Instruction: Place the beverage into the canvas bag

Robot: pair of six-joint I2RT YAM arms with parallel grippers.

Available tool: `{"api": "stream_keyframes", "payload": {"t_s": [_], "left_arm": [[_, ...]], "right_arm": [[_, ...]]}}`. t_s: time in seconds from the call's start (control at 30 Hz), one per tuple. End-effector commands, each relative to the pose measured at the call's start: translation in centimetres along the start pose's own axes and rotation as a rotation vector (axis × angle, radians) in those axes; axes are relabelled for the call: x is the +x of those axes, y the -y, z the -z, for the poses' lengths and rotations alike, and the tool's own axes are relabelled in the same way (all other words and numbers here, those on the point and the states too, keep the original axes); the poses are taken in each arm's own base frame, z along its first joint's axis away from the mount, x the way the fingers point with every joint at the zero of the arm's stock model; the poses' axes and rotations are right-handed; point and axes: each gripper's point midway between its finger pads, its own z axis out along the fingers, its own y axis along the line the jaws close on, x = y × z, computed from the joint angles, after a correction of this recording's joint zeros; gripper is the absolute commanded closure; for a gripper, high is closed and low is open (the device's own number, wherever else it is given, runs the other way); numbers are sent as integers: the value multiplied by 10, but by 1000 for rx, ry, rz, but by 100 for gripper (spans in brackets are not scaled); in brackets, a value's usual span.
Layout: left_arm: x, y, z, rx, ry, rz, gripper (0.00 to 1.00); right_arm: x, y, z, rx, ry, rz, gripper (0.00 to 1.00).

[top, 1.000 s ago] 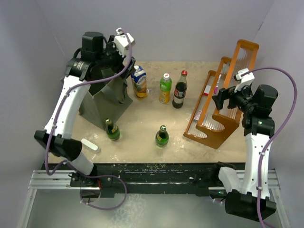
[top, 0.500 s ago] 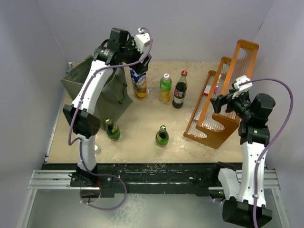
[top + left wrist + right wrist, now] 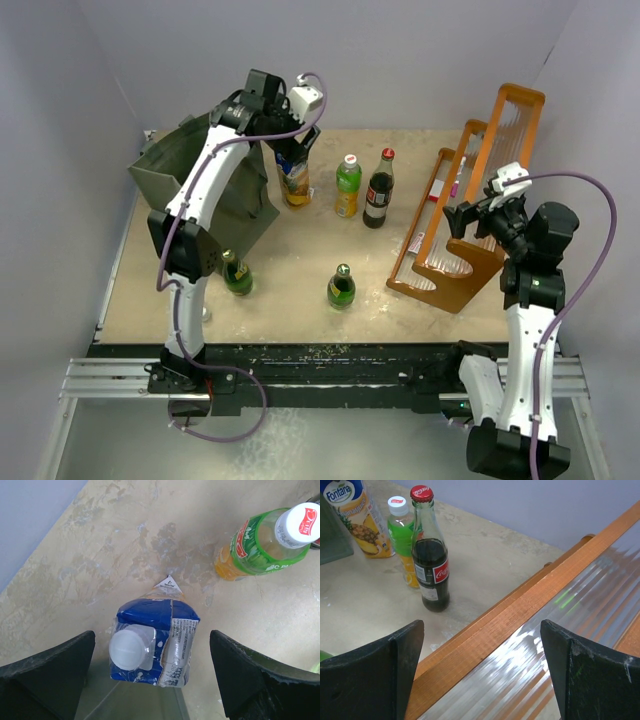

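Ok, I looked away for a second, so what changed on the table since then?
The left gripper swung right from above the canvas bag to hover open over the juice carton; nothing grasped. The bag's top slumped left. The right gripper barely shifted, open by the wooden rack. Bottles stayed put.

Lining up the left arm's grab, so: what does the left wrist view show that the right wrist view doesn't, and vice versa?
Left wrist only: the white cap of the juice carton, seen from above between the fingers of the open left gripper. Right wrist only: the orange wooden rack and the whole cola bottle. Both: the juice carton and the green-labelled bottle.
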Motion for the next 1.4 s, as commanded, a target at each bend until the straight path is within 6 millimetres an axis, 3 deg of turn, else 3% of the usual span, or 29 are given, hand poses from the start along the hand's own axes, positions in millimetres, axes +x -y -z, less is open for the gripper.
{"api": "stream_keyframes", "payload": {"t_s": [0.0, 0.1, 0.27, 0.4, 0.57, 0.77, 0.97, 1.37], "left_arm": [[2, 2, -11, 13, -2, 3, 1], [10, 10, -20, 56, -22, 23, 2], [16, 14, -27, 81, -34, 35, 21], [17, 14, -29, 82, -38, 34, 31], [7, 12, -20, 68, -9, 21, 47], [-14, 19, 8, 70, 58, 1, 72], [-38, 38, 46, 94, 146, -16, 81], [-102, 58, 159, 61, 419, -87, 99]], "right_arm": [[14, -7, 3, -20, -29, -3, 0], [14, -7, 4, -19, -26, 4, 0], [12, -10, 6, -32, -16, 14, 0], [13, -12, 6, -41, -15, 15, 0], [14, -11, 5, -41, -18, 14, 0], [14, -10, 5, -32, -19, 16, 0], [14, -11, 5, -39, -17, 19, 0], [12, -10, 7, -26, -9, 31, 0]]}}
